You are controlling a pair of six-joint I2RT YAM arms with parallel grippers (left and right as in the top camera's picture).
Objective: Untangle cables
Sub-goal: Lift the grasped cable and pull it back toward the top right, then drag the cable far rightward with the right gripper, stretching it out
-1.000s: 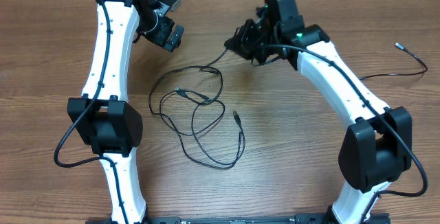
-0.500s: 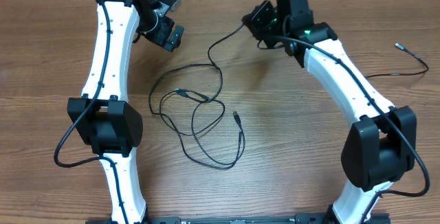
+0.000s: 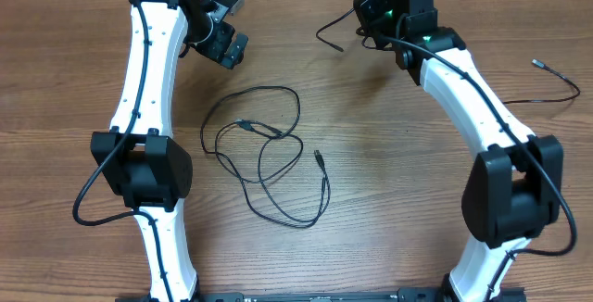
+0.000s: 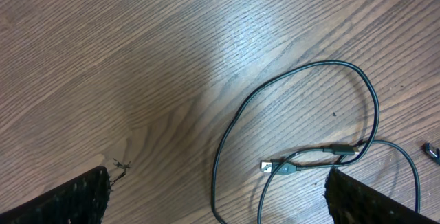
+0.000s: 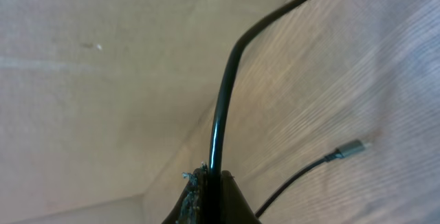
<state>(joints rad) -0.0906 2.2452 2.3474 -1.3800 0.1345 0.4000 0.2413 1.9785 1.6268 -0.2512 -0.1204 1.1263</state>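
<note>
A tangle of thin black cables (image 3: 264,158) lies in loops on the wooden table (image 3: 389,172) between the arms. In the left wrist view the loops (image 4: 311,69) and a silver USB plug (image 4: 268,167) show. My left gripper (image 3: 227,29) hovers open beyond the tangle's far left, nothing between its fingers (image 4: 69,200). My right gripper (image 3: 364,15) is raised at the far right, shut on one black cable (image 3: 324,31) that curls free to its left. The right wrist view shows that cable (image 5: 221,128) pinched between the shut fingertips (image 5: 230,196).
Another thin black cable (image 3: 547,94) with a small plug (image 3: 536,61) lies apart at the table's right edge. A plug end (image 5: 347,148) shows in the right wrist view. Both white arms reach in from the near edge.
My right gripper has risen and moved back and to the right with its cable. That cable's trailing end has pulled out of the tangle. The left arm has not moved.
</note>
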